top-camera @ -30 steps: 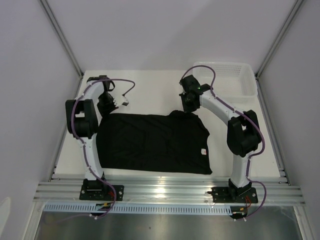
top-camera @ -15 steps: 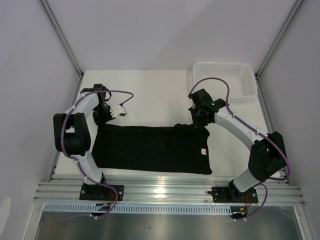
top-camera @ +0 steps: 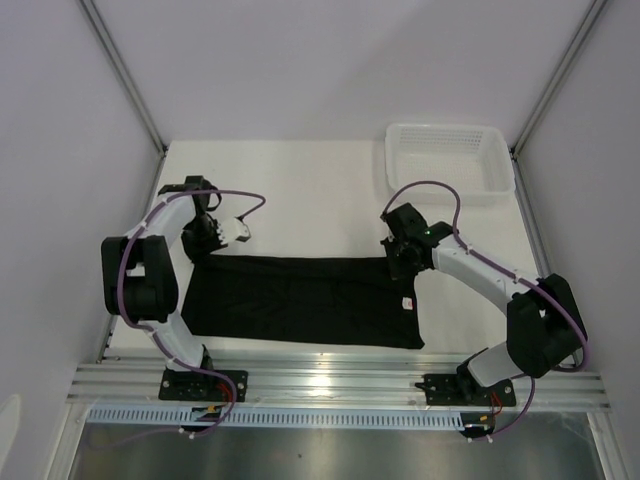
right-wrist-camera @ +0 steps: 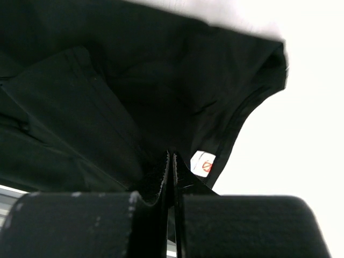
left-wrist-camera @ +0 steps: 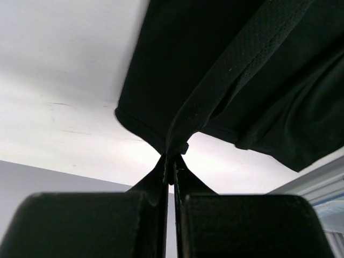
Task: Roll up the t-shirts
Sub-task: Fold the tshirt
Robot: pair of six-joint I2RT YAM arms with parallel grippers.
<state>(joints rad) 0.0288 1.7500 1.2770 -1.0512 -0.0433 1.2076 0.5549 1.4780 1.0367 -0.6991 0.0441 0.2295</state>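
The black t-shirt point(top-camera: 300, 300) lies on the white table as a wide band, its far part folded toward the near edge. Its small light label point(top-camera: 407, 304) shows near the right end. My left gripper point(top-camera: 203, 243) sits at the band's far left corner, shut on a pinch of the t-shirt's hem point(left-wrist-camera: 174, 142). My right gripper point(top-camera: 402, 262) is at the far right corner, shut on the t-shirt's fabric point(right-wrist-camera: 107, 107) beside the label point(right-wrist-camera: 203, 163).
A white mesh basket point(top-camera: 447, 160) stands at the back right corner. Bare white table point(top-camera: 300, 190) lies beyond the t-shirt. The aluminium rail point(top-camera: 330, 382) with both arm bases runs along the near edge. Frame posts rise at both back corners.
Both grippers have pulled the t-shirt's far edge toward the near side, folding it over. The cloth has gone from a broad spread to a narrower band.
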